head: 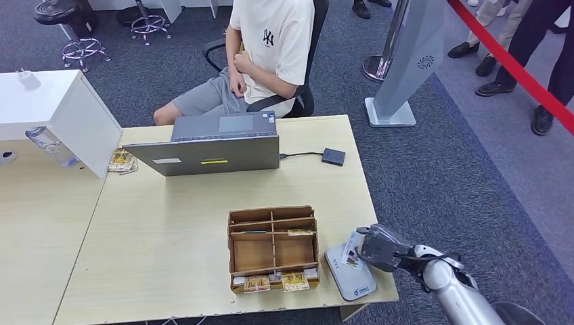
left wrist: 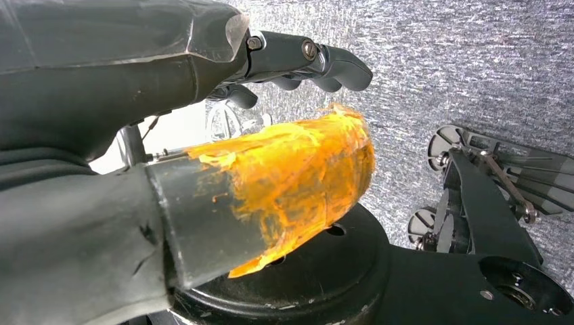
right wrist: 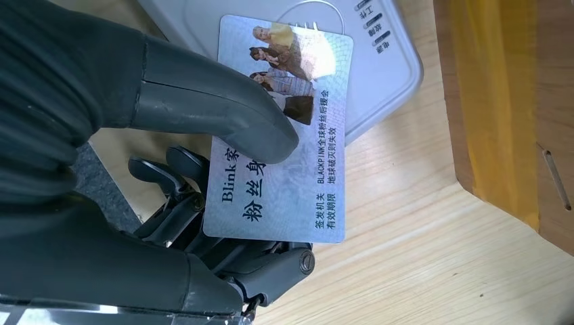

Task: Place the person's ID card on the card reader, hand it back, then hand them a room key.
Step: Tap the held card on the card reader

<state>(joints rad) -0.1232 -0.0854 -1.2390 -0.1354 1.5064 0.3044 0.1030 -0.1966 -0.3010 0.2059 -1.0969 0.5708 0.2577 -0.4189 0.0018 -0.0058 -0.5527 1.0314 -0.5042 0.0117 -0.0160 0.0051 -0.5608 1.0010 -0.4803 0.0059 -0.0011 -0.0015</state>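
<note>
Your right hand (head: 380, 249) pinches the ID card (right wrist: 284, 128) between thumb and fingers, just over the white card reader (head: 349, 273) at the desk's (head: 169, 237) near corner; your left hand (left wrist: 203, 135) holds nothing, fingers open.

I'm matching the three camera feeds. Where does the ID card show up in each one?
Head view: ID card at the table's near right corner, held by the right hand over the white card reader.
Left wrist view: not in it.
Right wrist view: ID card at centre, under the thumb.
Shared landmark: card reader.

Laptop (head: 216, 144) on desk (head: 156, 230)
</note>
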